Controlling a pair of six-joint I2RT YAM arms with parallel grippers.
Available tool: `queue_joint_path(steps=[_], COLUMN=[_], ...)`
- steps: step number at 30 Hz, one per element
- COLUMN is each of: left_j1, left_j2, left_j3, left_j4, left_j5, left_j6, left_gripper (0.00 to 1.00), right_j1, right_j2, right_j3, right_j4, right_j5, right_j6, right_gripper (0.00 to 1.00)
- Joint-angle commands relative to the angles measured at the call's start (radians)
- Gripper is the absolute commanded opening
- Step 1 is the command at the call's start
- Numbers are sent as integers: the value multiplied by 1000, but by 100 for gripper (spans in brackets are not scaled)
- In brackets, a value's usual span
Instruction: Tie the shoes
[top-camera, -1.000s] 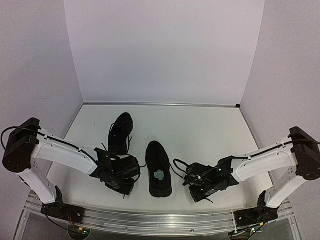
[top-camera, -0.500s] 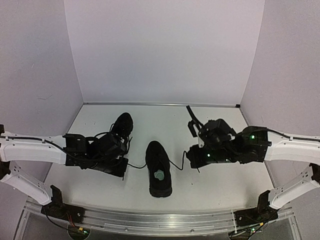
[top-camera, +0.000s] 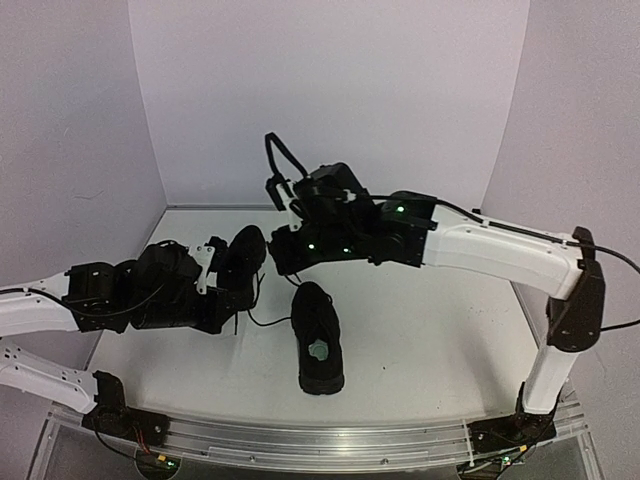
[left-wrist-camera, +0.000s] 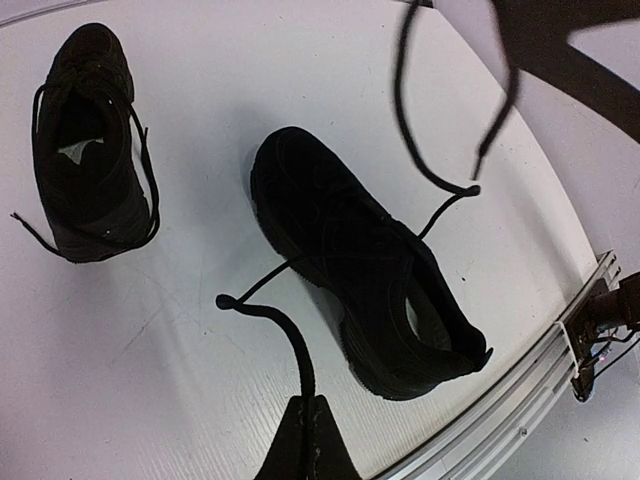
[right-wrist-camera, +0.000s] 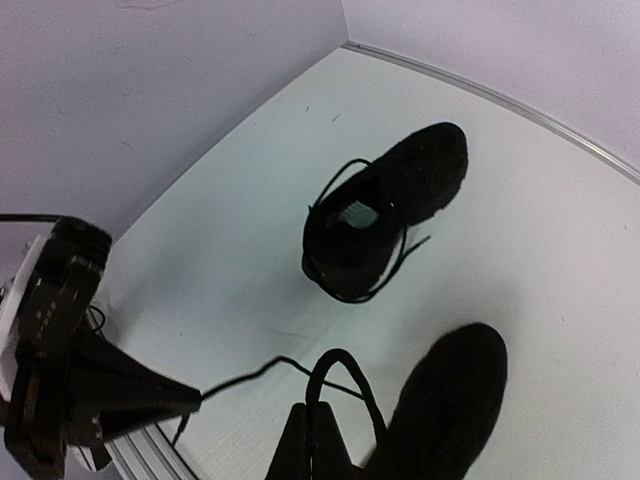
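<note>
Two black shoes lie on the white table. The near shoe (top-camera: 318, 340) (left-wrist-camera: 360, 260) (right-wrist-camera: 445, 400) shows a pale patch inside; the far shoe (top-camera: 243, 262) (left-wrist-camera: 85, 140) (right-wrist-camera: 385, 210) lies to its left. My left gripper (top-camera: 228, 312) (left-wrist-camera: 308, 400) is shut on a lace (left-wrist-camera: 298, 340) that runs slack to the near shoe. My right gripper (top-camera: 285, 265) (right-wrist-camera: 310, 408) hangs above the shoes, reaching in from the right. It is shut on a bent loop of lace (right-wrist-camera: 345, 365) from the same shoe.
The far shoe's laces (right-wrist-camera: 385, 285) trail loose around it. A metal rail (top-camera: 300, 445) borders the table's near edge, and pale walls (top-camera: 330, 100) enclose the back and sides. The right arm (top-camera: 480, 245) spans the table's right half in mid-air.
Both grippers left the near shoe's sides with a lace each. The right arm swung up and left over the shoes; the left drew back leftward, its lace slack.
</note>
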Motion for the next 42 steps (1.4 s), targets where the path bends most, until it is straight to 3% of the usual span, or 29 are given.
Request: queue_joint_path(steps=[1, 7, 10, 12, 16, 22, 26, 34, 42], left_j1=[-1, -2, -2, -4, -4, -3, -4, 21, 113], left_j2=[-70, -159, -171, -172, -176, -142, -102, 150, 485], left_j3=[-59, -115, -127, -131, -140, -111, -64, 141, 364], left_j4=[49, 50, 51, 55, 67, 88, 115, 183, 249], left_j5=[27, 60, 79, 98, 113, 130, 127, -66, -47], left_j6=[11, 0, 1, 8, 16, 47, 73, 107, 44], left_gripper=[0, 0, 0, 0, 0, 0, 0, 0, 0], right_j1=[-13, -21, -21, -21, -28, -96, -147, -256, -257], right_j2=[150, 339, 394, 404, 365, 254, 77, -248, -341], right_j3=[168, 283, 294, 289, 284, 237, 58, -394, -553], right_j4=[9, 46, 68, 77, 84, 87, 96, 98, 120], right_j5=[-57, -162, -246, -280, -292, -364, -377, -327, -317], right_j6=[-9, 61, 106, 126, 126, 130, 71, -47, -35], right_gripper=[0, 4, 15, 31, 54, 64, 72, 67, 59])
